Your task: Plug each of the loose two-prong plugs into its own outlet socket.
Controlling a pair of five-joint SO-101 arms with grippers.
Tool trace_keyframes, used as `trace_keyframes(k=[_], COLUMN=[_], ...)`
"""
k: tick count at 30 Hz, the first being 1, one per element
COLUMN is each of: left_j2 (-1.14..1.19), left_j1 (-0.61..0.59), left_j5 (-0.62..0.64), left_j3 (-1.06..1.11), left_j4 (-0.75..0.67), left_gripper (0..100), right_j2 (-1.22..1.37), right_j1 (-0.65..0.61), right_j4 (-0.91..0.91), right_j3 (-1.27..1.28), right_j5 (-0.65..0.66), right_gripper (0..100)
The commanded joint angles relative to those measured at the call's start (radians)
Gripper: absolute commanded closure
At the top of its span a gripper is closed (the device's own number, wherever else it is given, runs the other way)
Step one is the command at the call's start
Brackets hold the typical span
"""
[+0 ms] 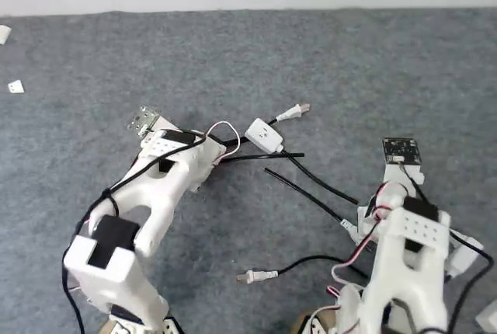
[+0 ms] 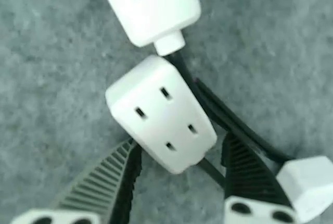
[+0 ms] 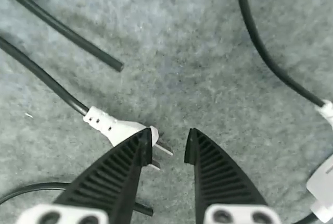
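**Right claw poised over a plug, grasp not yet made**

The right claw [image 3: 167, 143] stands apart, a modest gap between its two ribbed jaws, and clamps nothing. The two metal prongs of a white plug [image 3: 117, 127] poke into that gap at lower centre of the right wrist view. The jaw on the frame's left overlaps the plug's nose and may touch it. The plug's black cord [image 3: 41, 78] runs away to the upper left across the grey carpet [image 3: 171, 41].

The step in hand looks like picking up this plug. As I judge it, the next move calls for shifting the claw along onto the white body, so the jaws close there and not on the prongs. The plug can then be carried over with its prongs lined up to the slots.

The left claw [image 2: 179, 164] straddles the near socket [image 2: 161, 114], which sits in mid-frame of the left wrist view with its slots facing up. It is not clamped on the socket. A far socket [image 2: 151, 5] lies just beyond, at the top of that frame.

In the high view, an upper plug [image 1: 291, 113] lies right of centre. A lower plug [image 1: 256, 276] lies near the bottom middle. Both are unplugged.
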Motion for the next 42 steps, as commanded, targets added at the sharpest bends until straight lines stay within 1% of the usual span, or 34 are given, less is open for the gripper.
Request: trace_keyframes(k=[1,8,10,11,13,14,15,18,21,23,27,31,33,35,37,39,40,42], left_j2=[0.025,0.025,0.025,0.025,0.025,0.023,0.023,0.023,0.015,-0.009,-0.117,-0.288,-0.397,-0.497,-0.577,-0.632,-0.646,-0.647], left_j1=[-0.017,-0.017,-0.011,-0.008,-0.008,-0.006,0.0,0.048,0.107,0.146,0.261,0.443,0.48,0.473,0.428,0.382,0.362,0.338], left_j5=[0.017,0.017,0.014,0.012,0.009,0.008,0.003,-0.084,-0.212,-0.31,-0.451,-0.606,-0.651,-0.664,-0.666,-0.666,-0.675,-0.733], left_j3=[-0.056,-0.058,-0.054,-0.054,-0.061,-0.068,-0.081,-0.104,-0.113,-0.084,0.042,0.248,0.348,0.444,0.53,0.578,0.582,0.564], left_j4=[-0.029,-0.029,-0.028,-0.026,0.006,0.028,0.052,0.14,0.218,0.23,0.227,0.158,0.075,-0.041,-0.141,-0.209,-0.216,-0.176], left_gripper=[76,77,82,86,99,100,97,99,99,99,99,99,99,99,98,98,98,98], right_j2=[0.067,0.104,0.104,0.104,0.105,0.11,0.111,0.113,0.113,0.113,0.113,0.113,0.113,0.113,0.113,0.113,0.113,0.113], right_j1=[-0.01,-0.01,-0.01,-0.01,-0.01,-0.01,-0.01,-0.01,-0.01,-0.01,-0.01,-0.01,-0.01,-0.01,-0.01,-0.01,-0.01,-0.01], right_j4=[-0.035,-0.061,-0.061,-0.061,-0.076,-0.084,-0.09,-0.094,-0.096,-0.096,-0.096,-0.096,-0.096,-0.096,-0.096,-0.096,-0.096,-0.096], right_j3=[-0.08,-0.083,-0.083,-0.083,-0.081,-0.081,-0.081,-0.08,-0.078,-0.078,-0.077,-0.077,-0.077,-0.077,-0.077,-0.077,-0.077,-0.077], right_j5=[0.018,0.02,0.02,0.02,0.02,0.02,0.02,0.02,0.02,0.02,0.02,0.02,0.02,0.02,0.02,0.02,0.02,0.02], right_gripper=[89.4,89.6,89.7,89.7,89.8,89.8,89.8,89.8,89.8,89.8,89.8,89.8,89.8,89.8,89.8,89.8,89.8,89.8])
